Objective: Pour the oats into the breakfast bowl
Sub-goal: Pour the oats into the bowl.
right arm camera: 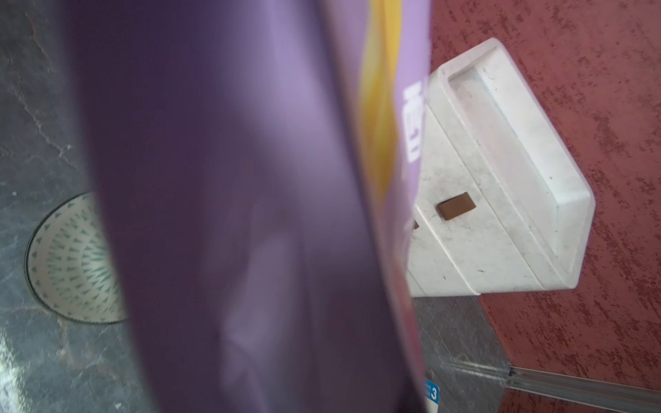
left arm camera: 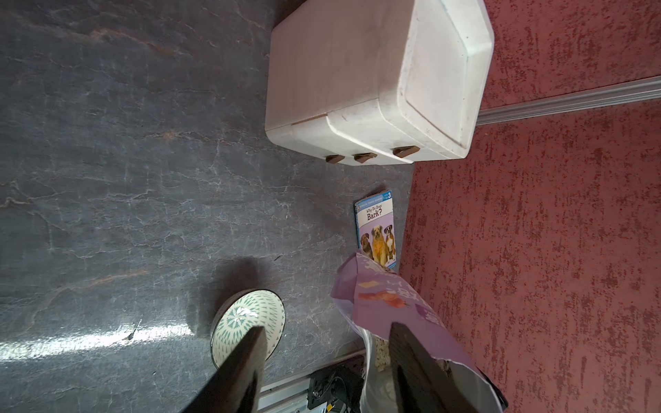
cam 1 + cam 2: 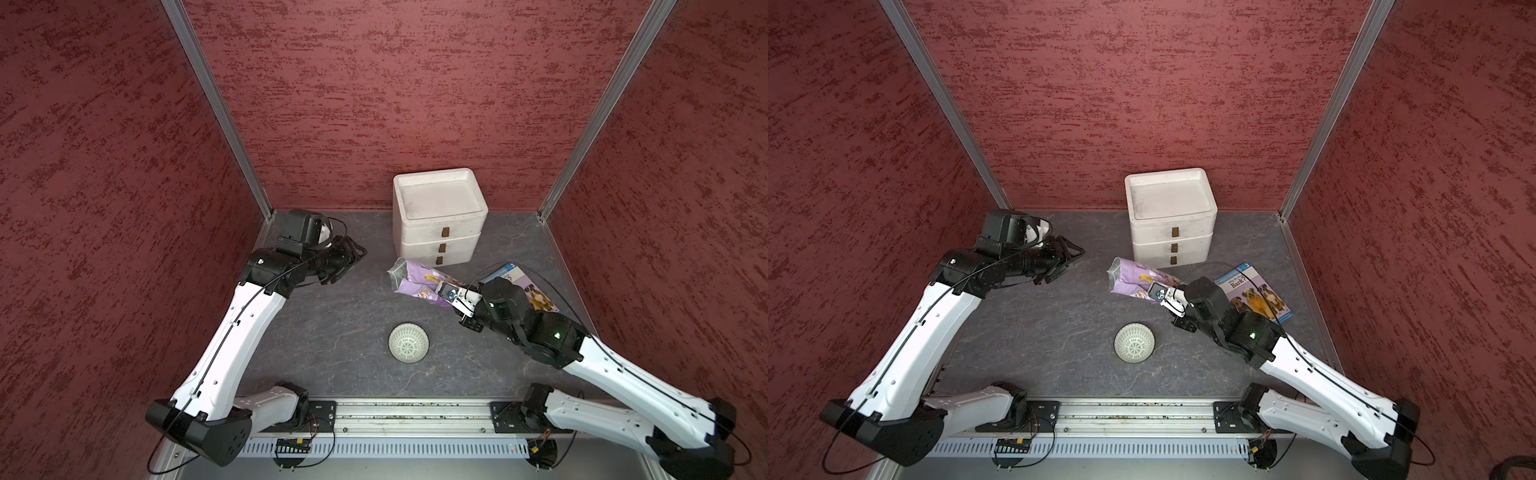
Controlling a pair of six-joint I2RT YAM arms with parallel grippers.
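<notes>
Step in hand: judged as carrying the pouch toward the bowl; no pouring is seen.
Pouch: the flat lavender-purple plastic pouch (image 3: 419, 282) with food photos hangs lifted above the dark grey marbled tabletop (image 3: 332, 324), in front of the white foam drawer box (image 3: 438, 216). In the left wrist view pale flakes, the oats (image 2: 382, 352), show at its torn clear end.
Right gripper (image 3: 451, 296): clamped on the pouch's near-right end, at about 4 o'clock of the pouch in both top views.
Left gripper (image 3: 353, 255): jaws apart and holding nothing, well apart from the pouch, at about 9 o'clock of it.
Bowl: the small round whitish bowl (image 3: 408, 343) with a grey-green lattice inside sits upright on the tabletop, at 6 o'clock of the pouch, apparently without oats.
Bystander: the blue dog-cover book (image 3: 1254, 293) lies flat at 3 o'clock of the pouch, partly under the right arm.
Next move: likely bring the pouch's open end over the bowl, then tip it down gently so flakes land inside.
</notes>
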